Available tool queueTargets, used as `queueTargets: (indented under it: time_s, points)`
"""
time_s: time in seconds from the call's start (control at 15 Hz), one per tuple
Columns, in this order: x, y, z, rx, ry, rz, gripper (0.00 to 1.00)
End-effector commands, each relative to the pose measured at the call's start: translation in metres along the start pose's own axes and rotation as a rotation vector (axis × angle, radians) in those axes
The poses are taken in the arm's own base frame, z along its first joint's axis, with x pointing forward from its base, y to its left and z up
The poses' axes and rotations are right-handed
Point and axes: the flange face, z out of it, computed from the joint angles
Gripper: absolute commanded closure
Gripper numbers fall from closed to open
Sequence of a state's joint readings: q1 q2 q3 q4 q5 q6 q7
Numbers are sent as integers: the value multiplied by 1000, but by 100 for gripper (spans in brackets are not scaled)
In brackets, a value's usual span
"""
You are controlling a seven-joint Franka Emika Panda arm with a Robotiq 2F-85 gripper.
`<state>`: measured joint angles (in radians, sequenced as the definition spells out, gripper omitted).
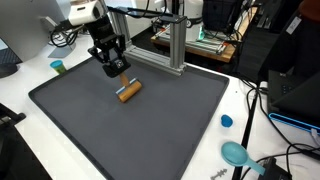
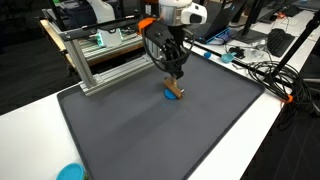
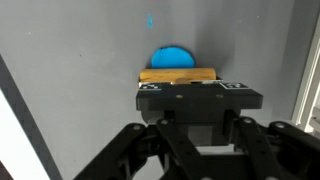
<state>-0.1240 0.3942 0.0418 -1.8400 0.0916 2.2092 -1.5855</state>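
Wooden roller is clenched in the jaws over the dark mat (image 1: 150,130).

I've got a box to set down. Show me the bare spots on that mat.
Bare: the mat between the wooden roller and its near edge, across toward the blue cap. Crowded: the gripper on the roller, beside the metal frame.

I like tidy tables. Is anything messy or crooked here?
Nothing is spilled or broken. The wooden roller lies slanted on the grey mat, the gripper shut on it. A blue cap sits alone beside the mat.
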Motion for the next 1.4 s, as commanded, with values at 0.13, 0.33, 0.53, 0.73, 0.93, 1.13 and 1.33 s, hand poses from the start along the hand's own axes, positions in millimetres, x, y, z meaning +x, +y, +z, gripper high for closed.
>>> queueTargets:
  time_s: [0.13, 0.33, 0.53, 0.73, 0.93, 1.13, 1.33]
  points:
    - [-28, -3, 26, 64, -58, 43, 78]
    - [-22, -3, 35, 66, -51, 41, 78]
    - [-23, -3, 41, 74, -83, 58, 78]
    - [-29, -6, 46, 92, -124, 97, 78]
    - [-30, -9, 48, 104, -148, 118, 78]
    - [-30, -10, 50, 110, -167, 130, 78]
    - [-30, -9, 51, 103, -186, 153, 78]
